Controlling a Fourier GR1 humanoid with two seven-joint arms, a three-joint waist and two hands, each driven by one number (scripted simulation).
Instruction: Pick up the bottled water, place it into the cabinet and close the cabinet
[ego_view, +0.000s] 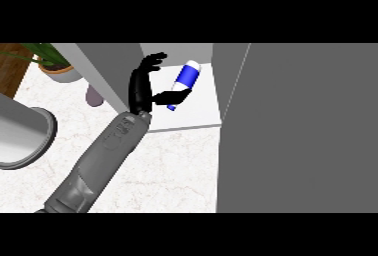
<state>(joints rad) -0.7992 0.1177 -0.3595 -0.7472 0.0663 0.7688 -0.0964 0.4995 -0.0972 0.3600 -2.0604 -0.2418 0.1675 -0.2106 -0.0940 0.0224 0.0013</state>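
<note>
The bottled water (187, 78), white with a blue label, lies tilted on the white floor of the open cabinet (201, 116). My left hand (139, 86) reaches into the cabinet just left of it. The fingers point away and are relaxed, apart from the bottle. The thumb sticks out to the right and meets the bottle's near end. Nothing is gripped. The cabinet's grey door (299, 125) stands open at the right and fills that side of the view. My right hand does not show.
A potted plant (59, 70) stands at the back left on the marble counter. A small purple object (94, 96) sits beside the cabinet's left wall (103, 75). A large grey round vessel (22, 137) takes up the left edge.
</note>
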